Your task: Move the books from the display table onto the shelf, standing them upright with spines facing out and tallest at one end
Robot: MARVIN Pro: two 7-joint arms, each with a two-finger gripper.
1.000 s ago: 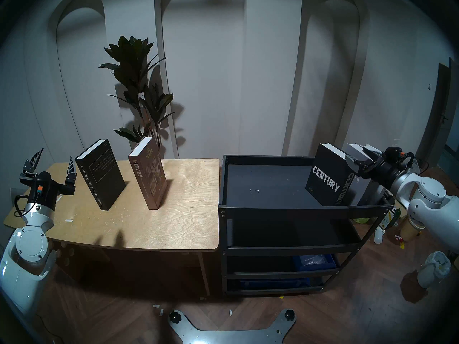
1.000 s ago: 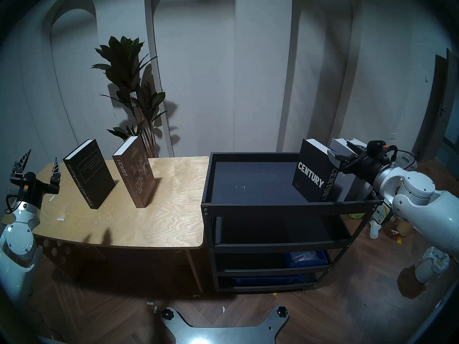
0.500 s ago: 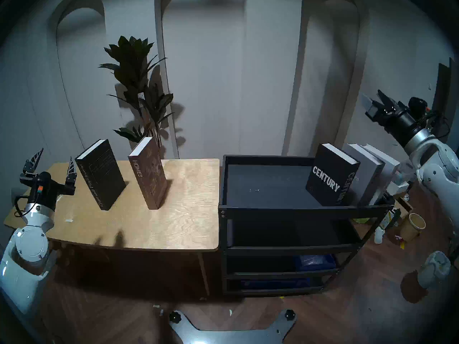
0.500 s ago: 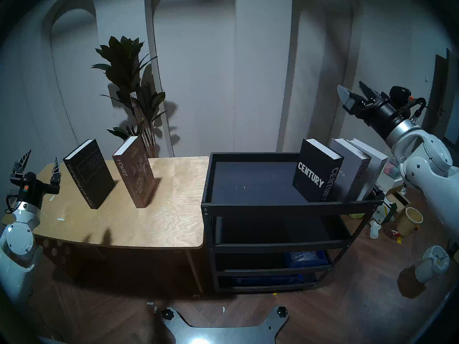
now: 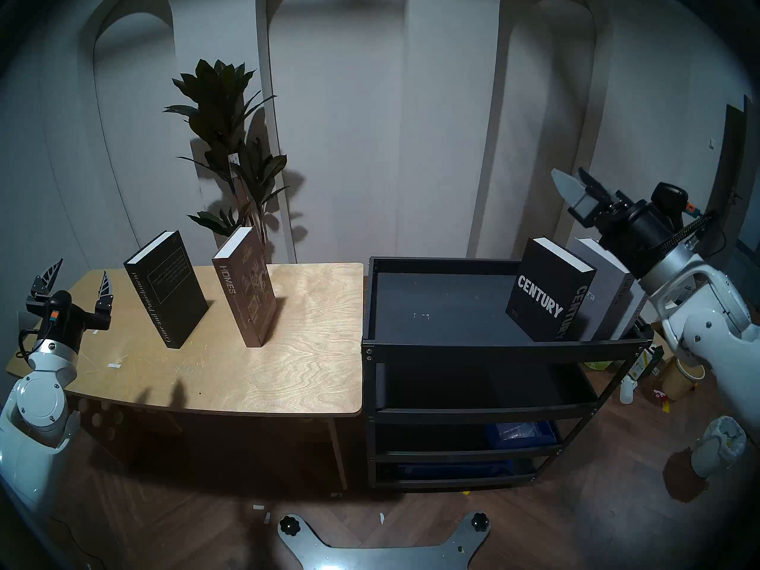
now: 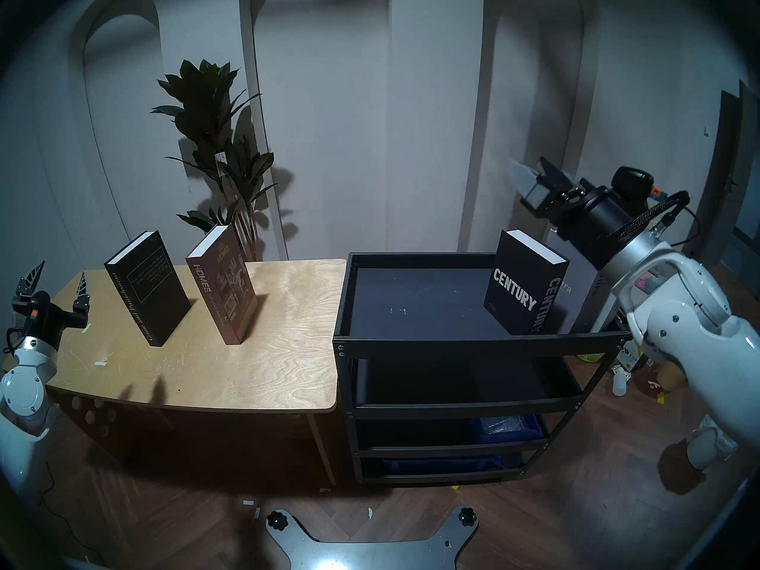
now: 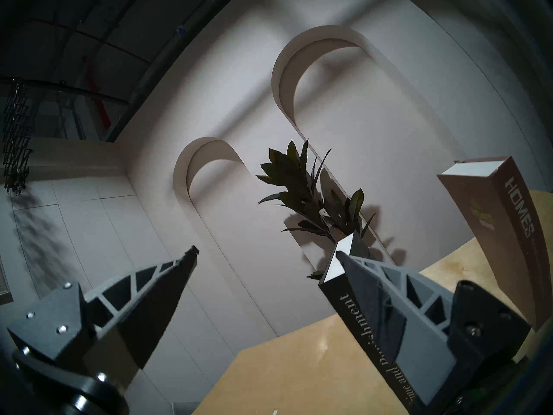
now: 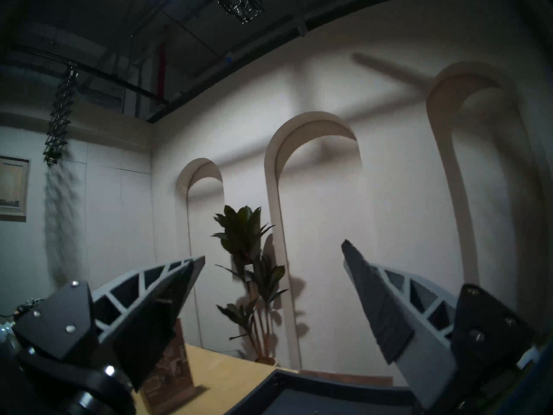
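Note:
On the plywood display table two books stand upright: black "Crime and Punishment" and brown "HOMES". On the black shelf's top tray, at its right end, stand black "CENTURY" and the pale grey book. The white book is mostly hidden behind my right arm. My left gripper is open and empty, just left of "Crime and Punishment". My right gripper is open and empty in the air above the shelf's books, pointing left.
A tall potted plant stands behind the table. Blue bins sit on the shelf's lower tiers. A paper cup, bottles and a white bin are on the floor at the right.
My right gripper let go of the pale books on the shelf, rose, then swung left above them. My left gripper dropped slightly down and left. The books stayed put.

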